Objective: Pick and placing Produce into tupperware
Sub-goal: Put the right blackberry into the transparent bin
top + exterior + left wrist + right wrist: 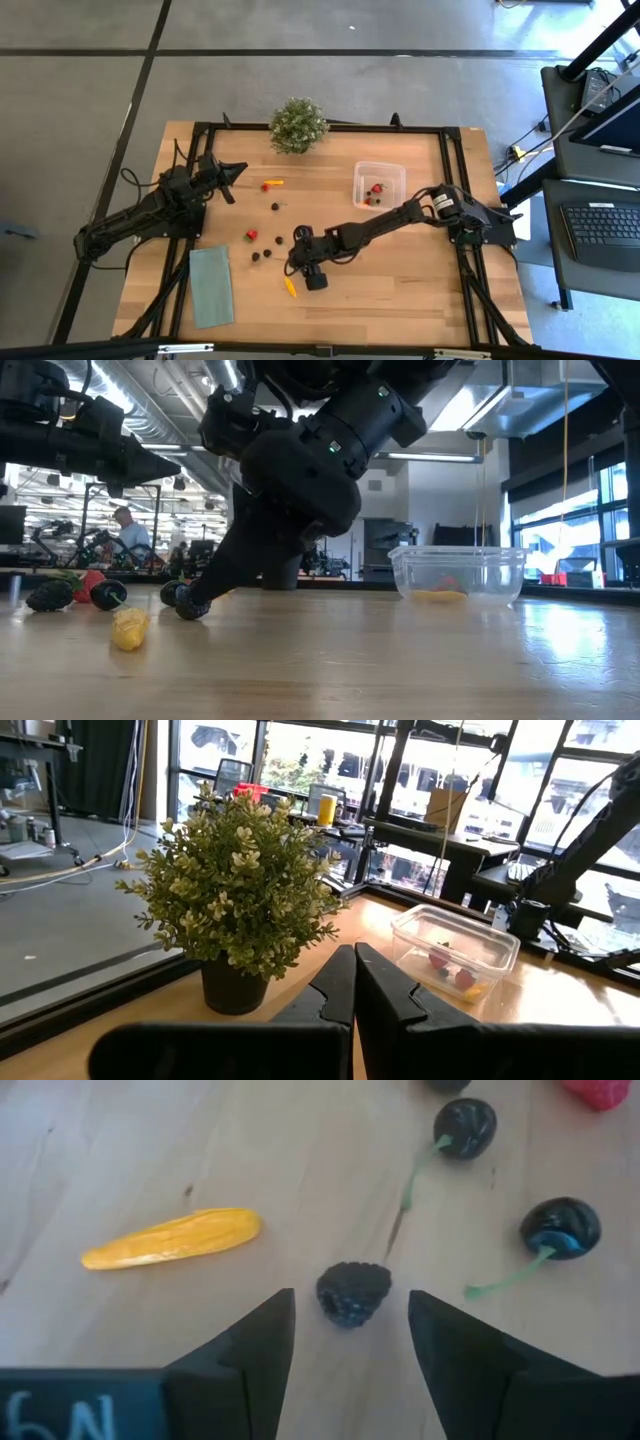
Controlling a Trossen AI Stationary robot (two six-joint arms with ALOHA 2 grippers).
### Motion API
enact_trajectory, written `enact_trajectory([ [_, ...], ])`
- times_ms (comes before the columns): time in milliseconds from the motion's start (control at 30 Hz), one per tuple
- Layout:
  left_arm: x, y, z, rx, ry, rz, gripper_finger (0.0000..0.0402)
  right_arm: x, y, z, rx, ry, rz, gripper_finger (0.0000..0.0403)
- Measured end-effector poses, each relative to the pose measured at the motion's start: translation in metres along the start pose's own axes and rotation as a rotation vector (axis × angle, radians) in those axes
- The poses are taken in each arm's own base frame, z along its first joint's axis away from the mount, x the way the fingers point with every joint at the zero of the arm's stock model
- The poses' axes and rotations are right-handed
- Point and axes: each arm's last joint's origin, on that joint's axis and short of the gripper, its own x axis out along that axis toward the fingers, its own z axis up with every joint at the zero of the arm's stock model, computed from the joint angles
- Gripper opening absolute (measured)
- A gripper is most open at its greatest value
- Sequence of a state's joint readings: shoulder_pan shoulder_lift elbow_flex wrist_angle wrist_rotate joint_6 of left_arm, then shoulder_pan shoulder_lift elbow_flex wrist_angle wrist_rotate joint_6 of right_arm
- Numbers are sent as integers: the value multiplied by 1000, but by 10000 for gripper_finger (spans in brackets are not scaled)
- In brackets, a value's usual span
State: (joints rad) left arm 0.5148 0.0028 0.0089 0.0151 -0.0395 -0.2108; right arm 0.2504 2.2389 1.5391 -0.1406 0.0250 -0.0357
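Starting on the left: my left tool point(353, 982) is parked near the back-left of the desk point(400, 285), fingers pressed together on nothing, pointed toward the potted plant point(298, 124). It's just waiting. The pale-green cloth point(211, 286) lies flat by the front-left edge.

Middle of the desk is where the loose produce is: a red-and-orange piece point(271, 184), a dark ball point(275, 207), a red piece point(251, 235), more dark ones point(262, 254), and a yellow piece point(289, 287) toward the front. My right tool point(350, 1330) is down low over this bunch, fingers apart with nothing gripped yet, and a blackberry point(353, 1292) sits right between them on the wood. Two dark cherries with green stems point(464, 1126) are just beyond it, and a long yellow-orange piece point(172, 1238) is off to one side.

I'd guess that berry is super light, bumpy and a bit rubbery, so it should grip fine if I pinch across its widest part. Round things like to roll or squirt out though, so a gentle squeeze is the way.

Right side: the tupperware point(380, 184) stands back-right of center with a few pieces already in it. Its rim is the thing to clear, so I'd lift before swinging over. There's open wood between here and the box, and the plant is well off that path.
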Motion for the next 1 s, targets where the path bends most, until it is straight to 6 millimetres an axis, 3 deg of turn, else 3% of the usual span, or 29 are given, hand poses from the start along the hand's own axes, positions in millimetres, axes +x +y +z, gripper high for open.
enact_trajectory([
  [1000, 0, 0, 0, 0, 0, 0, 0, 2, 0, 4, -7, -71, -3, 198],
])
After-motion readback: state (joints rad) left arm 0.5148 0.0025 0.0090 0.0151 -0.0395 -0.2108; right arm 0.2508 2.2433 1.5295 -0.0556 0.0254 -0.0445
